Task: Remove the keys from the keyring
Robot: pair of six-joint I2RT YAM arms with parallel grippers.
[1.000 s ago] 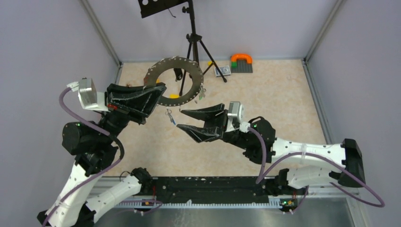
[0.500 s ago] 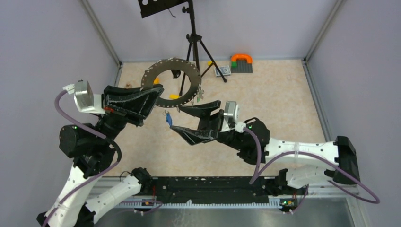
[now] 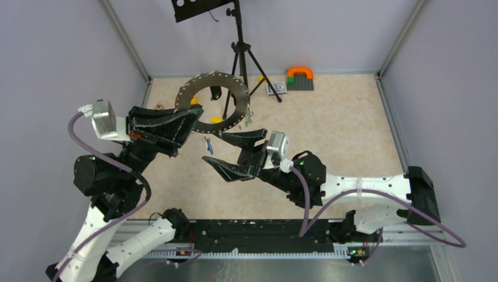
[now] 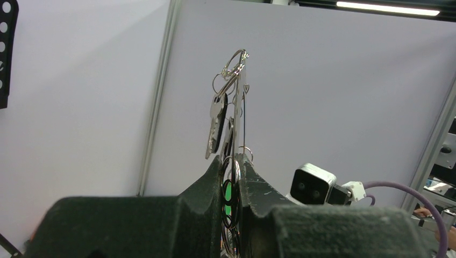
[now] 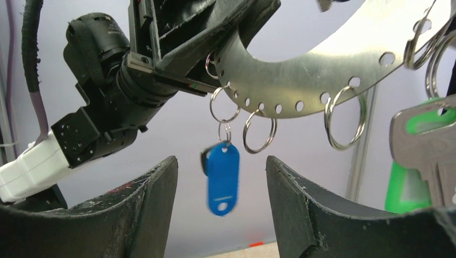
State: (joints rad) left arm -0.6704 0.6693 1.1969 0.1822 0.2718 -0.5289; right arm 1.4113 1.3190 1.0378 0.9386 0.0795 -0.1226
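Desk (image 3: 340,117) beige, speckled; pale grey walls (image 3: 59,59) enclose it; black tripod (image 3: 239,47) at far edge. Left fingers (image 3: 170,126) pinch large flat grey metal keyring (image 3: 191,87), raised above desk. Right fingers (image 3: 244,138) spread, flanking dangling blue-tagged key (image 5: 222,177), not touching.

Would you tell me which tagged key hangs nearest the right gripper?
The blue-tagged key, dangling between the open fingers of the right gripper; the green-tagged key hangs to one side.
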